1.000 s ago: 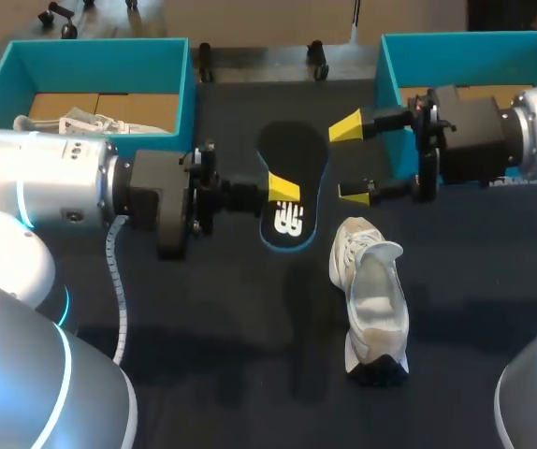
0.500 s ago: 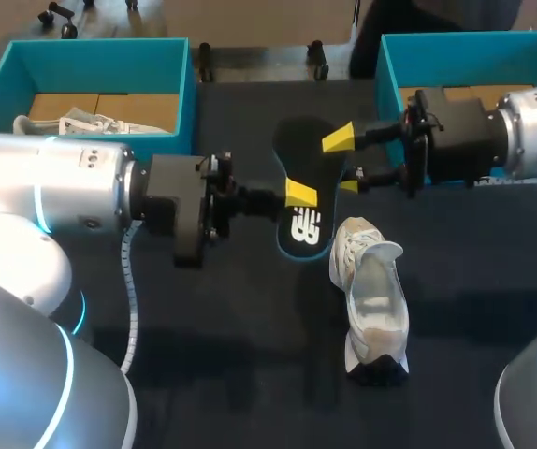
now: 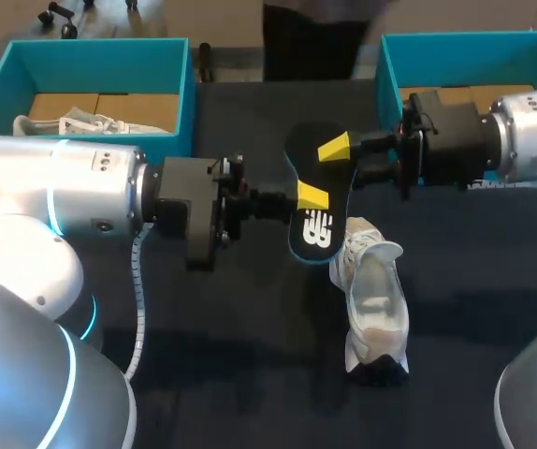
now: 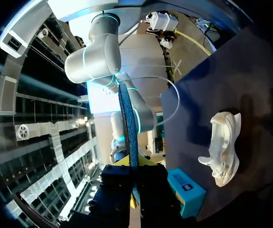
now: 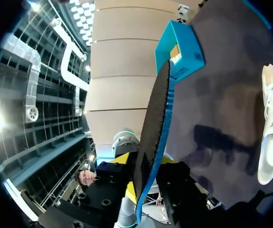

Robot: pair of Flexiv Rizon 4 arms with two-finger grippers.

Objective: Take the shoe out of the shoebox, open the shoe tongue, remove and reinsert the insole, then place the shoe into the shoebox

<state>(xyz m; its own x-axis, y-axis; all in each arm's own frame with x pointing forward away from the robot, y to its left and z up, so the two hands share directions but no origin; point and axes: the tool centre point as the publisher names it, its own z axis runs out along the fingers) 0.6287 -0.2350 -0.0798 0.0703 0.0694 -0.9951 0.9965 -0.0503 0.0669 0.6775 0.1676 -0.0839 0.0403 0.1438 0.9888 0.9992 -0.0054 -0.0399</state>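
Both grippers pinching the insole, shoe out on the table

The black insole (image 3: 313, 229) is held up over the table (image 3: 250, 365), pretty much edge-on in both wrist views. The left gripper (image 3: 311, 196) is clamped on its middle and the right gripper (image 3: 341, 159) is closed on it near the far end. The white shoe (image 3: 373, 299) lies on the table right by the insole's near end, outside both teal boxes (image 3: 95, 45).

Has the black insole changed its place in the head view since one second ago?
Yes. The insole has shifted to the view's right, toward the white shoe, which lies where it lay.
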